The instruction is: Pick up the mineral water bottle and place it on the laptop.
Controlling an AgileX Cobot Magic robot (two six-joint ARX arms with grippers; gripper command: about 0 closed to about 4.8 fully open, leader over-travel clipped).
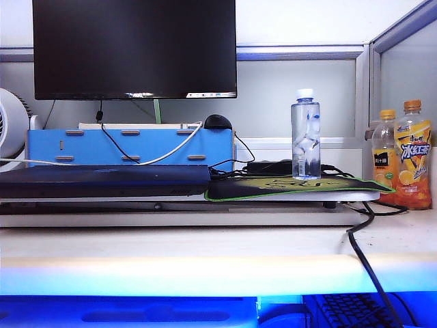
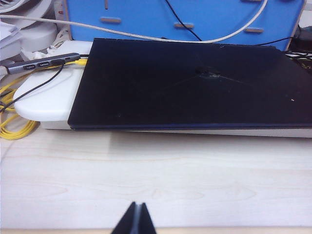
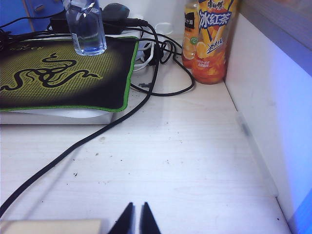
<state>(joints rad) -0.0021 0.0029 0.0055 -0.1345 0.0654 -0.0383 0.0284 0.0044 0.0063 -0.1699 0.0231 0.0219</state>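
The left gripper has its jaws closed on nothing, low over bare pale desk, with the laptop ahead at twelve o'clock, lying flat, lid shut, long axis crosswise. The right gripper is all but closed and empty, over the desk. The mineral water bottle stands upright at eleven o'clock from it, cap up, on the green-edged mouse mat printed with a coiled snake emblem. Its label cannot be read. Two orange-drink bottles at one o'clock carry Chinese characters.
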